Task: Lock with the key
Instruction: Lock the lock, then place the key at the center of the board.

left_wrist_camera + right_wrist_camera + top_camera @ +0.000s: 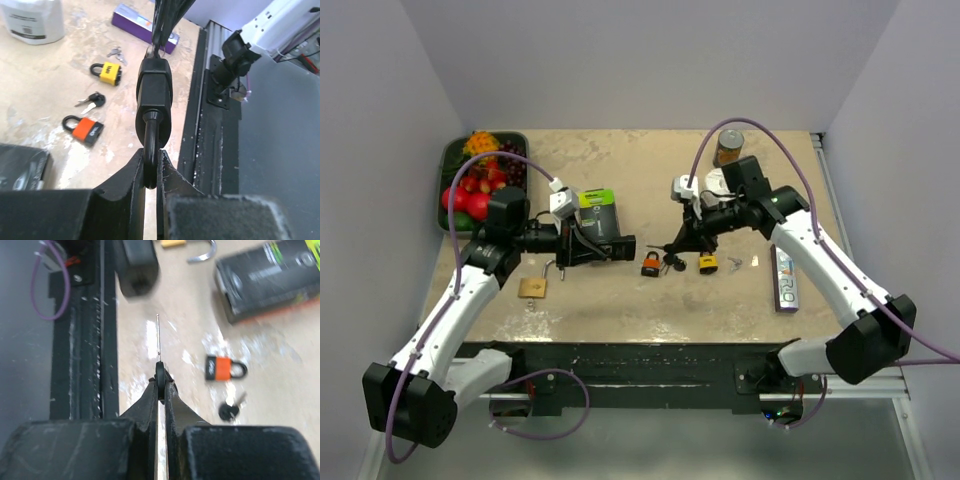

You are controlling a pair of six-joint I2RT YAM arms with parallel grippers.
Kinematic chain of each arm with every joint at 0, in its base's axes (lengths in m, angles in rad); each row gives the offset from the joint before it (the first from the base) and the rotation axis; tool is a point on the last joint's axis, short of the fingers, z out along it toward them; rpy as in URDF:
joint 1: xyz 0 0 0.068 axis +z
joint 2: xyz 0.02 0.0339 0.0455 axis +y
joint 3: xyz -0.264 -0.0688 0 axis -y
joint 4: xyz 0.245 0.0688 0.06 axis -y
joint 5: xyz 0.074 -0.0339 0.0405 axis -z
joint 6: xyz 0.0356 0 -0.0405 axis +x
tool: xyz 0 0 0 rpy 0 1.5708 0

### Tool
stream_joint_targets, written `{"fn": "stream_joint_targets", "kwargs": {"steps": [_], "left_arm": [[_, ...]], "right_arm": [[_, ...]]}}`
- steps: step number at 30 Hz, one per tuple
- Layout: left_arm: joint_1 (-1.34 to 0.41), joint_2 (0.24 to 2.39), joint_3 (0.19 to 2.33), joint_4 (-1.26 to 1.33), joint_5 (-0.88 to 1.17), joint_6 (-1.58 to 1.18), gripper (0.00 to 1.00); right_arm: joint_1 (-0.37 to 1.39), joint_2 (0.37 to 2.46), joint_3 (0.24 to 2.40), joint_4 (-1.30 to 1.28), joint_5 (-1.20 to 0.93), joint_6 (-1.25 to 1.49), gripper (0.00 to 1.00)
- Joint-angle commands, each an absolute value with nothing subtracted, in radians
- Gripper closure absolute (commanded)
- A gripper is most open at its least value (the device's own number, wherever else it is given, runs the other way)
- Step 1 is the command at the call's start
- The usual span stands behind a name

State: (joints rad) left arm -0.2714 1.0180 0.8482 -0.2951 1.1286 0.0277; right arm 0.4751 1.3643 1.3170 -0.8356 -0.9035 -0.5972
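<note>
A black padlock hangs sideways in the air, with my left gripper shut on its shackle. In the top view the padlock is at the table's middle, my left gripper to the left of it. My right gripper is shut on the black head of a key. The thin blade points at the padlock's body, with a gap between them. In the top view my right gripper faces the left one.
On the table lie an orange padlock, a yellow padlock, a loose black key and a brass padlock. A black-green box, a purple box, a can and a fruit tray stand around.
</note>
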Motion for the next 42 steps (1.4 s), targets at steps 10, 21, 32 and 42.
{"fn": "stream_joint_targets", "kwargs": {"steps": [10, 21, 32, 42], "left_arm": [[-0.227, 1.017, 0.933, -0.301, 1.193, 0.117, 1.00], [-0.225, 1.003, 0.907, -0.298, 1.177, 0.120, 1.00], [-0.225, 0.996, 0.893, -0.311, 1.167, 0.132, 1.00], [-0.227, 1.006, 0.885, -0.328, 1.160, 0.152, 1.00]], "right_arm": [[0.364, 1.449, 1.333, -0.682, -0.720, -0.571, 1.00], [0.362, 1.707, 1.393, -0.386, -0.563, -0.425, 1.00], [0.362, 1.887, 1.407, -0.281, -0.367, -0.420, 1.00], [0.362, 1.948, 1.439, -0.304, -0.218, -0.495, 0.99]]}}
